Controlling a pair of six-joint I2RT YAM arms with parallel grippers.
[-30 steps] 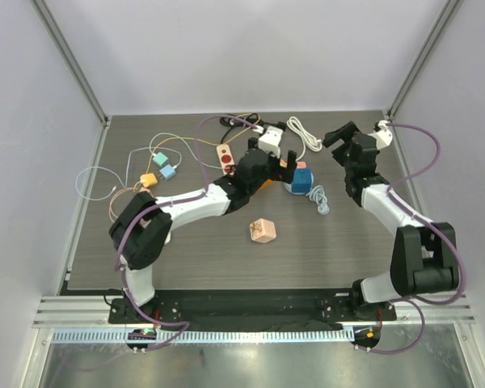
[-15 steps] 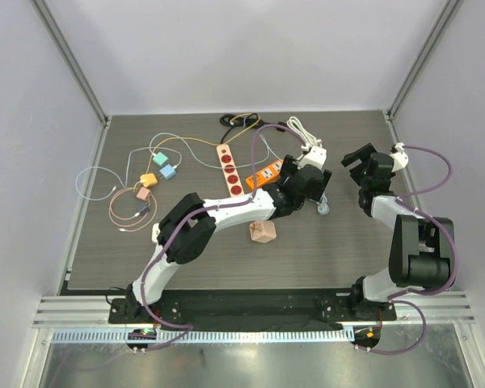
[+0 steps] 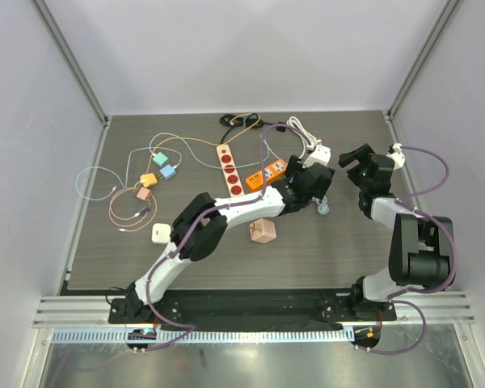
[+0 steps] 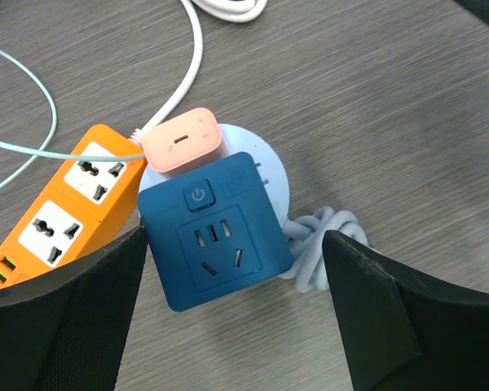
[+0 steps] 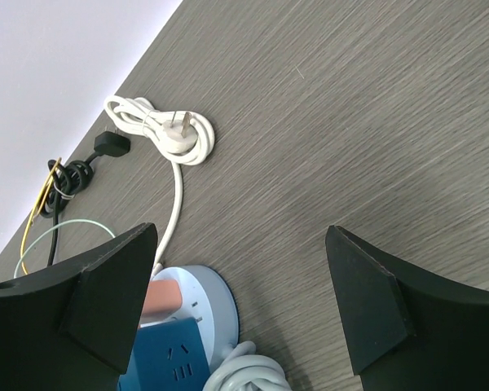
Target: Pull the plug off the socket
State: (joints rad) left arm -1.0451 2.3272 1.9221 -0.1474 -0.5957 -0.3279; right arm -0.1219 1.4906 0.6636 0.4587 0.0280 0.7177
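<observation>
In the left wrist view a round pale-blue socket (image 4: 270, 173) lies on the table. A blue cube adapter (image 4: 215, 233) and a pink plug (image 4: 183, 140) with a white cable sit on it. My left gripper (image 4: 232, 322) hovers above them, open and empty, with the cube between its fingers (image 4: 61, 318). In the top view it (image 3: 311, 183) hides the socket. My right gripper (image 5: 244, 305) is open and empty, to the right of the socket (image 5: 210, 297), cube (image 5: 167, 362) and plug (image 5: 159, 297). It also shows in the top view (image 3: 360, 160).
An orange power strip (image 4: 69, 199) touches the socket's left side, and a grey cable coil (image 4: 322, 244) lies at its right. A white coiled cable (image 5: 167, 130), a pink strip (image 3: 229, 168), a pink cube (image 3: 263, 231) and small adapters (image 3: 166, 170) lie around.
My left arm has swung right, from over the power strips to above the socket, now covering it in the top view. My right gripper has drawn back a little to the right.
</observation>
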